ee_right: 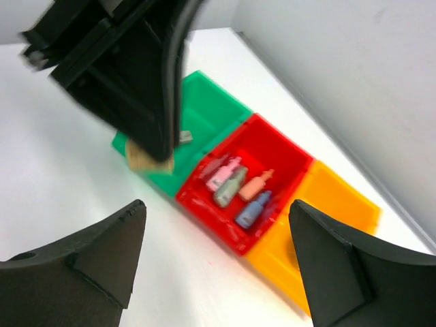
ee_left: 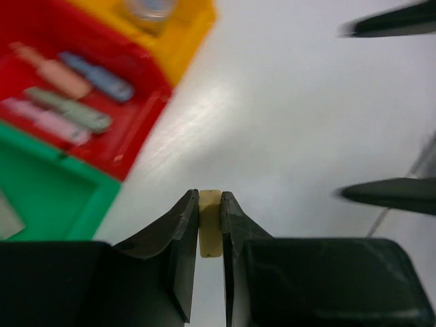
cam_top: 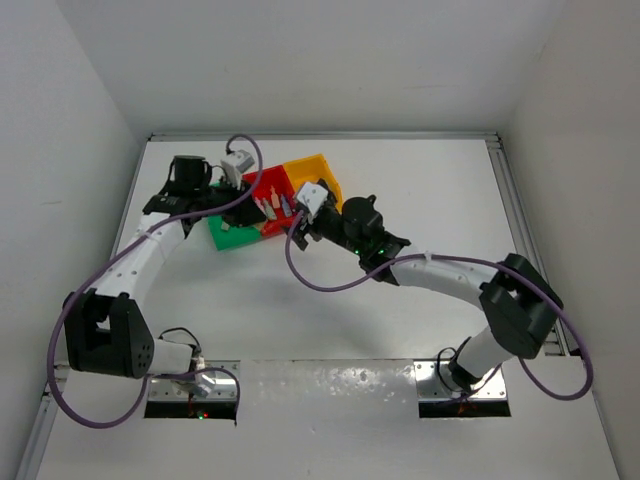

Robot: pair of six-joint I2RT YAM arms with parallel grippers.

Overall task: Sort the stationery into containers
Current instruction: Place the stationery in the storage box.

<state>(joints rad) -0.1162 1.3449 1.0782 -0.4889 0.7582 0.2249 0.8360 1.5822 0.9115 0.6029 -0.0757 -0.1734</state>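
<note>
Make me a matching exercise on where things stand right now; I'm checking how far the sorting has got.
1. tan block
2. oblong pieces
3. grey roll
4. right end effector

a. in the red bin
b. open
c. in the yellow-orange bin
d. clamped in the left end effector

Pairs: 1-d, 2-a, 3-c, 4-b

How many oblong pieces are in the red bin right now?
4, side by side in the red bin: the pink piece, the pale green piece, the orange piece and the blue piece. None seems hidden.
</note>
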